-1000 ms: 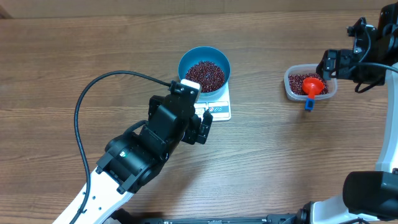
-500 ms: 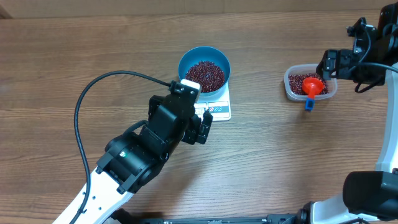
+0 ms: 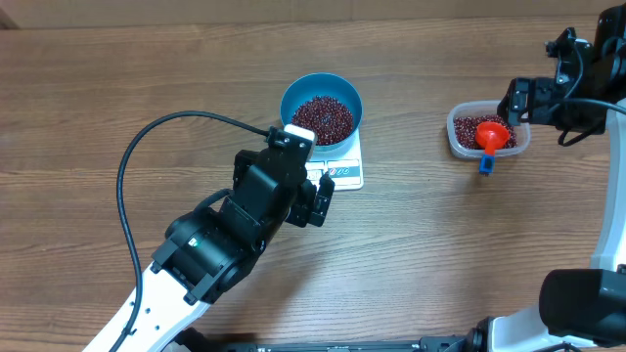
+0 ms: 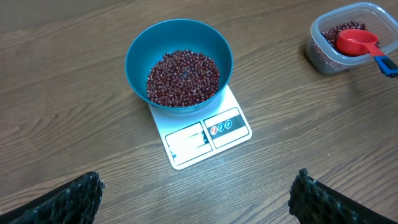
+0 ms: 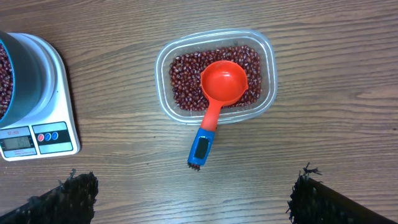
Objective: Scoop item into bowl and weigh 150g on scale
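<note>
The beans (image 4: 182, 76) lie heaped in the blue bowl (image 4: 180, 34), which sits on the far part of the white scale (image 4: 186, 140), leaving the display and buttons uncovered toward you. The digits are too small to read, so the step in hand looks like checking the weight. Do that with nothing touching the bowl or scale, since any contact would throw the reading off. If it falls short, top up in small amounts, tipping beans into the middle of the bowl and pausing for the display to settle. If it is over, lift a few back out rather than tilting the bowl. More beans are in the clear tub (image 5: 268, 62), well off to the right, where the red scoop (image 5: 222, 84) rests with its blue handle hanging over the near edge. Your left gripper (image 4: 196, 193) hovers just short of the scale, fingers spread wide and empty. Your right gripper (image 5: 193, 193) sits above the tub, equally wide, holding nothing.
</note>
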Controlling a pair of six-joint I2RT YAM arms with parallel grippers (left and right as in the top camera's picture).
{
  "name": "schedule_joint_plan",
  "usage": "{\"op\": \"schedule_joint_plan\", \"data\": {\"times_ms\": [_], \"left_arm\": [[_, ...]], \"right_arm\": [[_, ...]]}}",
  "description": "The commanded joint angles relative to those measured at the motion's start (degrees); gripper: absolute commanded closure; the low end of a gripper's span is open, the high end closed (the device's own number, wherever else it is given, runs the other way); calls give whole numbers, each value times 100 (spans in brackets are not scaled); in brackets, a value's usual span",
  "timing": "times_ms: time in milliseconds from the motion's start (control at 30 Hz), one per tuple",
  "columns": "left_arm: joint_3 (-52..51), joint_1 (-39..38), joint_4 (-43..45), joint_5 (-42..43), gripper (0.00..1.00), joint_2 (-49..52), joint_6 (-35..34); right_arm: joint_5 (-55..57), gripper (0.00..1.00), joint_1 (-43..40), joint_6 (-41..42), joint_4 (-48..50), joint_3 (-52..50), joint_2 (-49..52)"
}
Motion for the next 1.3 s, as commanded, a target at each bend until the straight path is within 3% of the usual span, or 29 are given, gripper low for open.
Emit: {"op": "schedule_joint_plan", "data": {"times_ms": [0,300,433,667,1000,1267], "left_arm": [[85,35,-46,-83,1,28,28],[85,33,-212,-35,1,28,-15],[85,35,-155,109,1,28,-590],[79,35,-221,-350,1,302,-1563],[79,35,-208,-518,0,1676,-2868],[79,35,28,-487,1,2363,-3283]], "right_arm": [[-24,0,-2,-22,4,129,-42],[-24,0,-2,-22,4,129,-42],[-24,0,-2,-22,4,129,-42],[-24,0,-2,-22,4,129,-42],[-24,0,-2,-22,4,129,-42],[-24,0,-2,-22,4,129,-42]]}}
